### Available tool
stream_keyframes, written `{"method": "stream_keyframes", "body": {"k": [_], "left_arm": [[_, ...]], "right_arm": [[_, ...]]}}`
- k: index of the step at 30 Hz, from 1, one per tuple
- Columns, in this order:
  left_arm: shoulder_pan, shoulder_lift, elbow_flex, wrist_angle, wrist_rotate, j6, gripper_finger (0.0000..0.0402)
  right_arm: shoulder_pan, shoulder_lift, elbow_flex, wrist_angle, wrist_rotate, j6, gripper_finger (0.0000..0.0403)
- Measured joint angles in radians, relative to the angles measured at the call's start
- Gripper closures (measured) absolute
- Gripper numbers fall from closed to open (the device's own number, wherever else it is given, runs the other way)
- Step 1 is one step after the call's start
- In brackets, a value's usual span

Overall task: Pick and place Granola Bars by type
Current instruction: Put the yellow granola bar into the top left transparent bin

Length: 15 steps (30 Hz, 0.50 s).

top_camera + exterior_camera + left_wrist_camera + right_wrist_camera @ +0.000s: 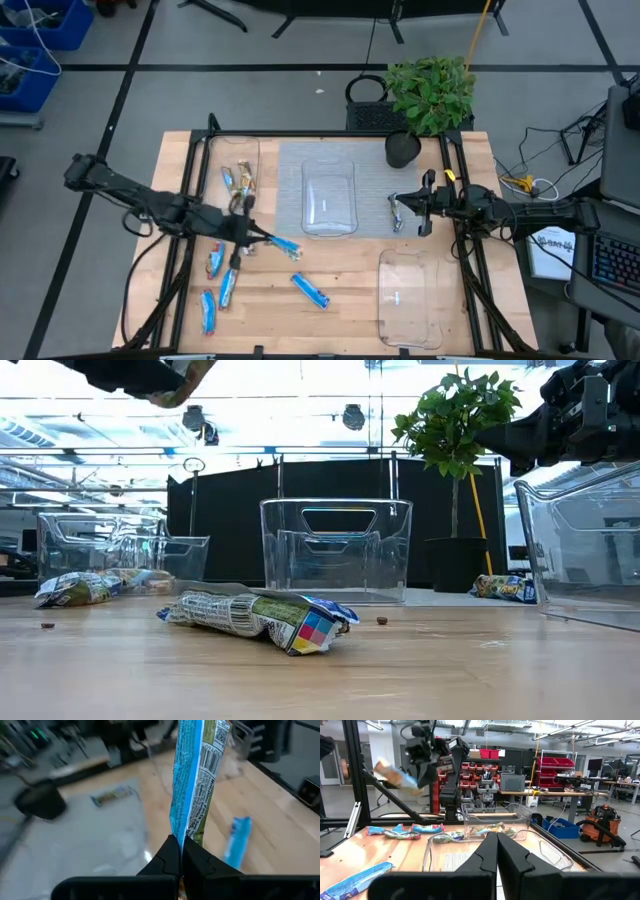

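My left gripper [262,238] hangs over the table's left half, shut on a blue granola bar [192,780] that sticks out ahead of its fingers. Several more blue bars [228,288] lie flat on the wood below and beside it, one [310,290] nearer the middle. Two bars [243,180] lie in the clear tray at the far left. One bar [397,212] lies on the mat in front of my right gripper [496,845], which is shut on nothing above the table's right side. My left gripper pinches one end of the blue bar's wrapper [179,839] between its two fingers. The fingers come slanting down from the table's left, in line with the bar's length. The bar [395,775] is lifted clear of the table and juts out beyond the fingertips.
A clear tray [328,198] stands on a grey mat at the middle back; another clear tray [410,298] sits at the near right. A potted plant [430,95] and its black pot [403,150] stand at the far edge. Bare wood lies between the trays.
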Motion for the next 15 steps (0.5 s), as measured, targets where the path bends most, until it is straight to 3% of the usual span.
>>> {"method": "stream_keyframes", "body": {"k": [9,15], "left_arm": [[0.008,-0.161,-0.113,0.021,-0.118,0.054,0.0398],[0.074,-0.323,-0.230,0.100,-0.124,0.099,0.0398]], "right_arm": [[0.000,0.000,0.000,-0.008,0.000,0.000,0.0403],[0.000,0.001,0.000,-0.008,0.000,0.001,0.0403]]}}
